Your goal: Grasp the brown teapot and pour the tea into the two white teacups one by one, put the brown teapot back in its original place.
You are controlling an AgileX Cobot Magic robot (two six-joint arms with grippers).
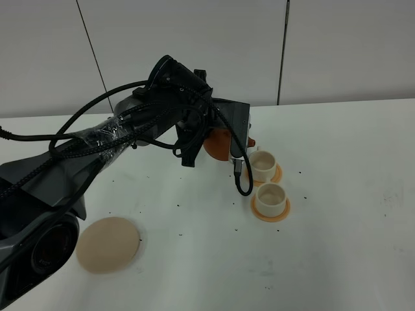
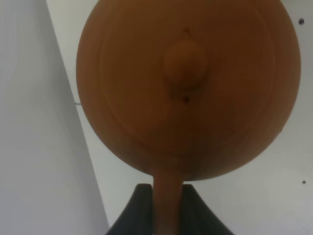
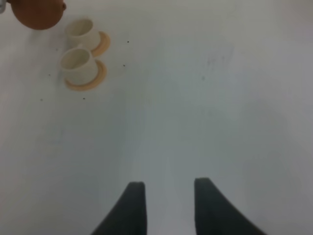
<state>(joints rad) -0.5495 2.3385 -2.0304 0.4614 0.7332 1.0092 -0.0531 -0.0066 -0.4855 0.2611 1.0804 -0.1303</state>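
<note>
Above table (image 1: pixel 337 246) centre in the high view, at roughly 10 o'clock of the far white teacup (image 1: pixel 262 165): brown teapot (image 1: pixel 218 144), lifted clear of the surface, spout toward that cup. Pinched by its straight side handle in the left gripper (image 2: pixel 167 203), fingers pressed onto the handle from both sides. Lid knob (image 2: pixel 185 61) facing the wrist camera; exact tilt of the pot not readable. Handle grip judged chosen to leave the spout free and to pour by wrist roll alone. Near white teacup (image 1: pixel 271 196) at about 5 o'clock of the far one, each on its own orange saucer (image 1: pixel 270 217), set close together, allowing both pours with one short shift. No tea discernible in either cup; pour judged about to start, far cup first. Original place, the beige coaster (image 1: pixel 109 243), bare at about 8 o'clock of the teapot and well apart from it, free for the return. Right gripper (image 3: pixel 168 196) spread, holding nothing, hanging over bare table well apart from cups and pot; judged parked there to stay out of the pouring path.
</note>
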